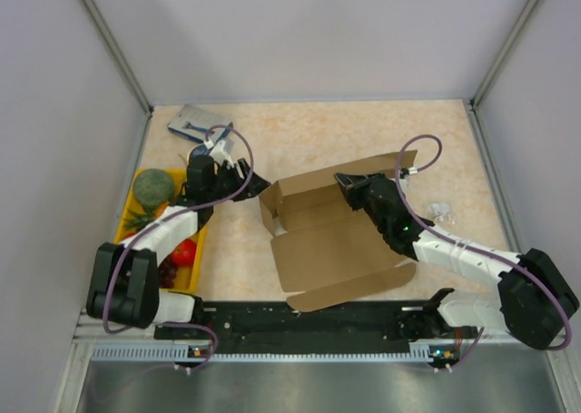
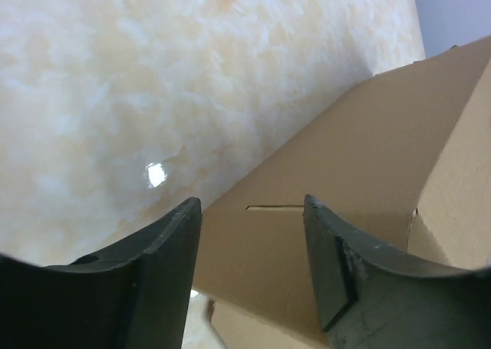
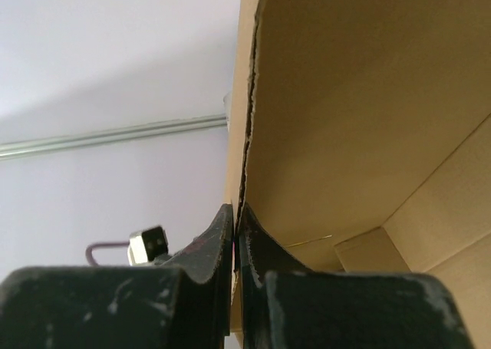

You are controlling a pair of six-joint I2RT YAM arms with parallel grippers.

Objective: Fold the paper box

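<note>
The box (image 1: 327, 240) lies half-formed in the middle of the surface (image 1: 363, 132). It is a brown cardboard sheet with its far and left walls raised, and a broad panel and a long flap spread flat toward the arm bases.

The right tool (image 3: 234, 222) is closed on the top edge of the raised far wall. In its own view the two dark fingers (image 3: 203, 249) press together, and the thin cardboard edge runs up from between them. The inside of the box opens out to this tool's right, with a folded corner low on that side.

The left tool (image 2: 252, 211) stands open, its fingers apart and holding nothing. Ahead of it, through the gap, is an outer cardboard panel with a short narrow slit (image 2: 272, 207) cut in it. Pale marbled surface stretches away to its left. From above, this tool sits just beside the box's left wall; whether it touches the cardboard I cannot tell.

Behind the left tool, along its arm, a yellow tray (image 1: 189, 277) holds a round green fruit (image 1: 153, 186) and a red fruit (image 1: 184, 251). Beyond it, near the far corner, lies a flat blue-grey packet (image 1: 195, 122). To the right of the right tool, a small pale crumpled thing (image 1: 440, 211) rests apart from the box.
</note>
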